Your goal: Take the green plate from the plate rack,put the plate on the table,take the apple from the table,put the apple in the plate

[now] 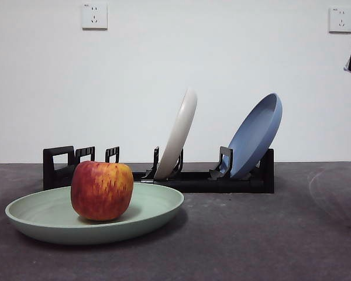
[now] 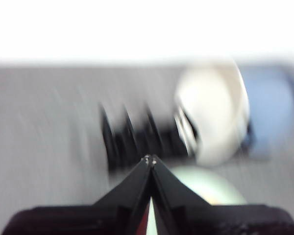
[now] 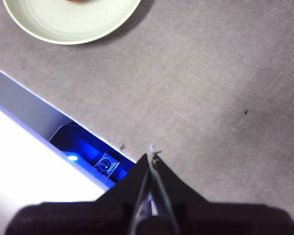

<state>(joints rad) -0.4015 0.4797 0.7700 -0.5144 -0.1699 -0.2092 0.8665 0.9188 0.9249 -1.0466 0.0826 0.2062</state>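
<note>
Judged from the layout, all four steps of the task looked complete: the green plate (image 1: 47, 218) lay flat on the bench (image 1: 269, 234), and the apple (image 1: 102, 190) sat upright inside it, about at the plate's centre as the front view showed it. The plate stood just in front of the plate rack (image 1: 193, 178), toward the rack's handle end, with its far rim close to the rack; contact could not be confirmed. Apple: red with yellow-orange streaks, skin intact, resting steady. Plate: matte pale sage, raised rim, far wider than the apple. The rack held a cream-white plate (image 1: 178, 133) and a blue plate (image 1: 256, 133), both leaning toward 1 o'clock in their slots. The left gripper (image 2: 149, 159) had its fingers pressed together and empty, above the plate and facing the rack; that view was motion-blurred. The right gripper (image 3: 151, 155) also had its fingers closed on nothing, over bare bench near the bench's edge, well apart from the plate. Next move, as I judge: none on the objects; only parking both arms clear.
</note>
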